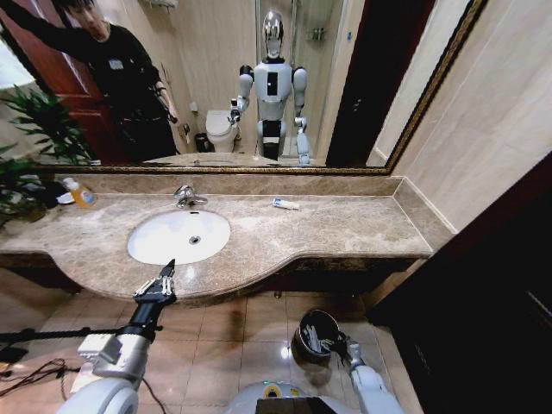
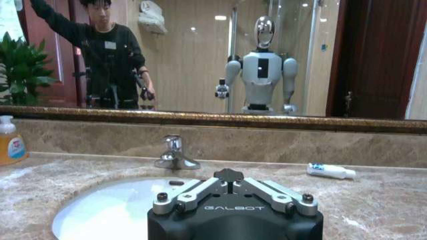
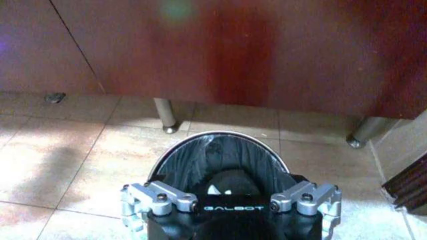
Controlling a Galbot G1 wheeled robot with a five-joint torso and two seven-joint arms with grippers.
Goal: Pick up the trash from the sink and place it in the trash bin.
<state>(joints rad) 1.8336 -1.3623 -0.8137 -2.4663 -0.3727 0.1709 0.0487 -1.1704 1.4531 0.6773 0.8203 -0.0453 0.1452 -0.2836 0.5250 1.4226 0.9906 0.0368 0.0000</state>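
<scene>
The left hand (image 1: 163, 282), fingers narrow and empty, hovers at the sink's (image 1: 147, 252) near rim, lower left; the white-and-blue tube (image 1: 285, 204) lies crosswise on the table (image 1: 345, 228) upper right of it. The right hand (image 3: 230, 192), spread wide, hangs over the trash bin (image 1: 304, 338).

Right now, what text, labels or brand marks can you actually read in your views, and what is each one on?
"GALBOT": on the housing of the left claw, at the front edge of the sink.
"GALBOT": on the housing of the right claw, over the trash bin.
Soap bottle label: too blurred to read.
White-and-blue tube on the counter: print too small to read.
</scene>
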